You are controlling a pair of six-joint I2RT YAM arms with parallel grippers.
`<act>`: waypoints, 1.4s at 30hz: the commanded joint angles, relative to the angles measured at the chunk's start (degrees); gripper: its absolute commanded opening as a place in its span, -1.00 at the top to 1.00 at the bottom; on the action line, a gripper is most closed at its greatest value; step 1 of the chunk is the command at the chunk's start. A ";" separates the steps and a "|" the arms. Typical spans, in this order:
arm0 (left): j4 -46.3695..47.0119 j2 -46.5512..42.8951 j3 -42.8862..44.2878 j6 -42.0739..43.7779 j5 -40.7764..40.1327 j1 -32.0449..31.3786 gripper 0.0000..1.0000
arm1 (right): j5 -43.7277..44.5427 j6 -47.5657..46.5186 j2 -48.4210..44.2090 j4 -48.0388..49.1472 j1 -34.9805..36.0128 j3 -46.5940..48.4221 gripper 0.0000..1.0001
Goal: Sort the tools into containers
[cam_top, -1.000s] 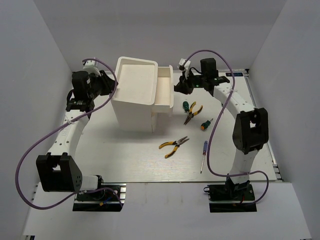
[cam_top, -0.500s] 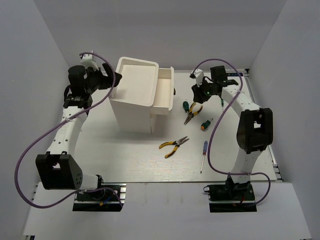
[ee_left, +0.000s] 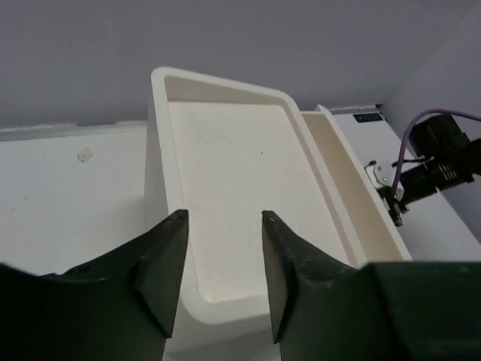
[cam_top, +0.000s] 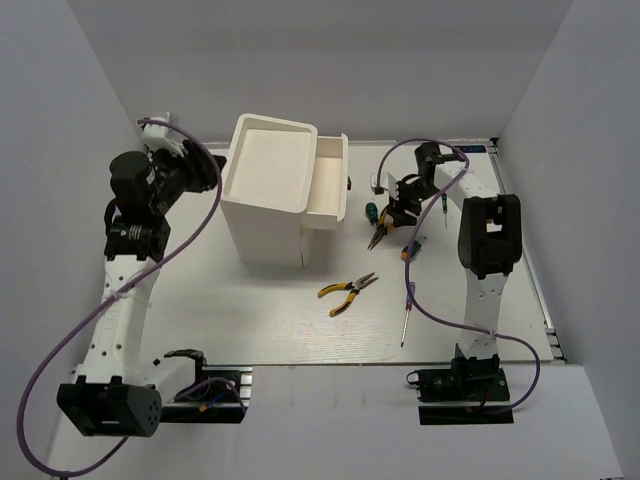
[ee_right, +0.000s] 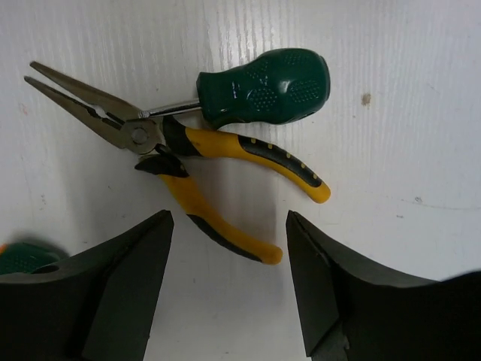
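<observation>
1. The right hand (ee_right: 225, 293) was released, its jaws wide and empty. It hovered over the long-nose pliers (ee_right: 225, 147) lying on the table (ee_right: 421, 150).
2. The green screwdriver (ee_right: 267, 86) lay at the pliers' 12 o'clock, its shaft touching their pivot. The pliers' nose pointed to about 10 o'clock.
3. Risk: the yellow handles were splayed, so a close there would likely catch just one. The pliers could then swing open and slip out mid-carry.
4. Risk: a finger coming down could nudge the green screwdriver. Its round handle would probably roll. Both tools might also get pinched together and land in one bin.
5. The orange-green screwdriver (ee_right: 22, 256) sat at 8 o'clock, just beside one finger. A descent drifting that way might land on it.
6. The left hand (ee_left: 222, 278) was also released, with nothing between its jaws. It was poised just left of the tall bin (ee_left: 155, 188), and the narrow bin (ee_left: 353, 203) touched that bin at 3 o'clock. The bin interiors showed no tools.
7. Risk: a lower left hand could strike the rim and shove both bins.
8. The second pliers (cam_top: 346, 290) and the blue screwdriver (cam_top: 406, 312) lay at the right hand's 6 o'clock, well apart from the bins.
9. Risk: the bins stood at the right hand's 9 o'clock with high walls. A low carry might clip a rim and drop the tool outside.
</observation>
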 commanded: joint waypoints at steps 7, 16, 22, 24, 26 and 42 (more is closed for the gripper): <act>-6.21 -4.91 -6.62 -0.26 -0.52 -0.21 -0.12 | 0.95 -10.48 3.81 -6.28 0.19 3.84 -0.36; -4.89 -3.24 -6.63 -2.37 0.54 -0.21 -0.10 | 3.32 -16.82 4.95 -12.17 -0.07 0.75 0.28; -4.89 -3.24 -6.63 -2.37 1.07 -0.21 -0.07 | 4.55 -16.55 4.16 -14.19 -0.77 1.36 0.90; -4.89 -3.24 -6.63 -2.89 1.07 -0.21 -0.07 | 5.08 -15.42 2.59 -16.11 -1.39 2.07 1.00; -4.37 -3.24 -6.63 -2.89 1.07 -0.21 -0.07 | 4.99 -13.92 -1.79 -15.86 -2.79 1.46 1.00; -1.55 -3.24 -9.53 -3.95 2.82 -0.21 -0.05 | -8.02 -4.69 -36.24 24.95 -4.56 -19.76 1.00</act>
